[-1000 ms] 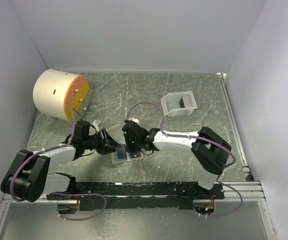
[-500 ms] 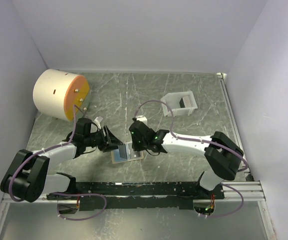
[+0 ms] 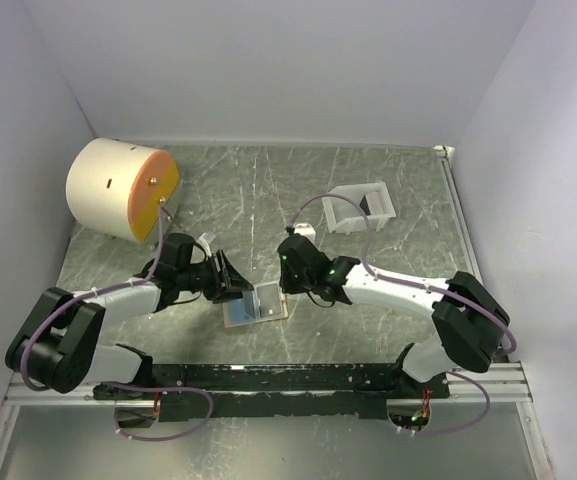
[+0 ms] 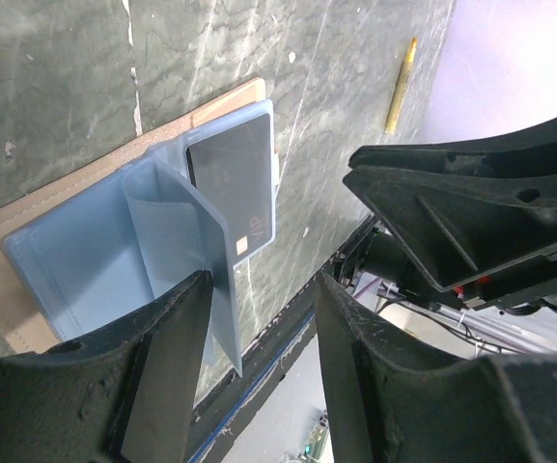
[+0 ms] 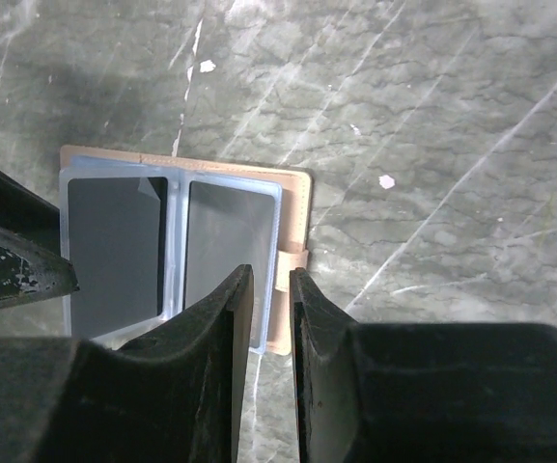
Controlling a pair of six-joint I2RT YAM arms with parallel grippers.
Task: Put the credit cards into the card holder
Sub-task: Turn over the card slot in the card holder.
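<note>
Where the left gripper [image 4: 262,287] meets the work, its fingers [image 4: 157,376] stand well apart and clamp nothing. A pale blue pocket flap [image 4: 186,241] rises between them and leans toward one finger; contact cannot be confirmed.

Right gripper [image 5: 270,275]: fingers [image 5: 201,357] parted by a narrow slit only, nothing in the slit, poised above the holder's snap edge.

Card holder [image 5: 295,222]: tan, spread open flat on the table [image 3: 408,250], pockets facing up. It lies between the two grippers, toward the near middle of the surface.

Card [image 4: 235,183]: dark, lying flat inside the pocket on the side toward the right gripper. The neighbouring pocket looks dark grey from the right wrist and pale blue from the left wrist, so whether it holds a card cannot be told.

White tray [image 3: 360,207]: well apart, toward the far right.

Cream cylinder [image 3: 108,185]: on its side with its orange face showing, far left corner.
</note>
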